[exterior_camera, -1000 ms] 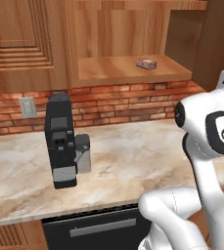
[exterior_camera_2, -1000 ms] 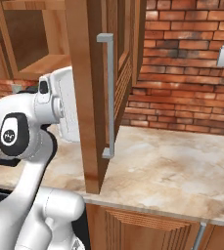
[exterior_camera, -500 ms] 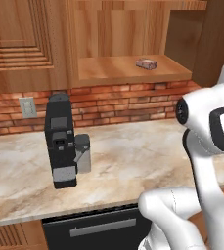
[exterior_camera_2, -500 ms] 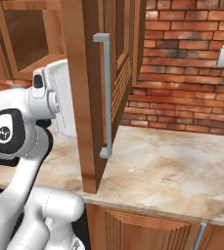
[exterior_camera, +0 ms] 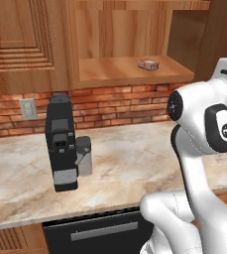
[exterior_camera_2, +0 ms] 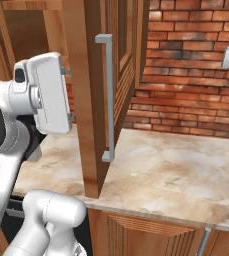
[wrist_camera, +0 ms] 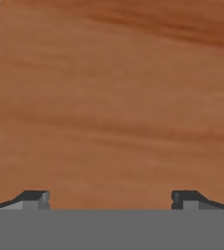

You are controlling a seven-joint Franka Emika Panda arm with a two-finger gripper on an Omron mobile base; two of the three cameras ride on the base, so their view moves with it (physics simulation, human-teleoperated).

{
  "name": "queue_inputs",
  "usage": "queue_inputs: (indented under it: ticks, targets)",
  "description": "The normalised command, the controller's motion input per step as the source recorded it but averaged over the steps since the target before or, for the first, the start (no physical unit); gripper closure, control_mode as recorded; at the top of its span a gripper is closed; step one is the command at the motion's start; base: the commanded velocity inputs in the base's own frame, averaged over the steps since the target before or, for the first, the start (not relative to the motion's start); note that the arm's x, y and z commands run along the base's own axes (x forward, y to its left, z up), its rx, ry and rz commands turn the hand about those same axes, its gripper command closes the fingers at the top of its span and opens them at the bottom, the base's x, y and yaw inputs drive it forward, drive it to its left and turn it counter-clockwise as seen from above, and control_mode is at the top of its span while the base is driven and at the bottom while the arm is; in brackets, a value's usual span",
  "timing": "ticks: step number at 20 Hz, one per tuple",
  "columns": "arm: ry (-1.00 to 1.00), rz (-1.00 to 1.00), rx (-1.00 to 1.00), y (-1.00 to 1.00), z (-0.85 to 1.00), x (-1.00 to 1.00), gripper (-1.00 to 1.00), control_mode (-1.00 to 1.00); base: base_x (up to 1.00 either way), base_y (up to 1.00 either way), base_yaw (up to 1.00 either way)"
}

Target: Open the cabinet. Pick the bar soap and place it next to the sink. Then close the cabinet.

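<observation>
The cabinet (exterior_camera: 130, 34) stands open, its plain wooden shelf bare except for the bar soap (exterior_camera: 147, 64), a small pale block lying toward the shelf's right. The cabinet's door (exterior_camera_2: 93, 100) is swung out and shows edge-on, with its long silver bar handle (exterior_camera_2: 107, 95) facing right. My white hand (exterior_camera_2: 48, 92) hangs just left of the door, on its inner side, well below and to the right of the soap. In the hand view my gripper (wrist_camera: 111, 197) is open, its tips wide apart with nothing between them, facing brown wood at close range. The sink is out of view.
A black coffee machine (exterior_camera: 61, 144) stands on the marble counter (exterior_camera: 125, 158) below the cabinet's left side. A red brick wall (exterior_camera_2: 186, 75) runs behind the counter. A closed wooden cabinet (exterior_camera: 21, 44) sits at the upper left, and a dark appliance front (exterior_camera: 95, 233) under the counter.
My hand has drifted slightly up and away from the door's edge. The door has swung slightly to the left; the soap and the coffee machine have stayed put.
</observation>
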Motion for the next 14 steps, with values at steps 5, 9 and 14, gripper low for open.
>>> queue_inputs:
  ticks: [5, 9, 14]
  targets:
    - [-0.04, 0.07, 0.04, 0.63, 0.0, 0.0, -1.0, -1.0, 0.0, 0.0, 0.0]
    - [-0.11, 0.05, 0.07, 0.6, 0.0, 0.0, -1.0, -1.0, 0.0, 0.0, 0.0]
    - [-0.16, 0.02, 0.16, 0.32, -0.03, 0.01, -1.0, -1.0, 0.0, 0.0, 0.0]
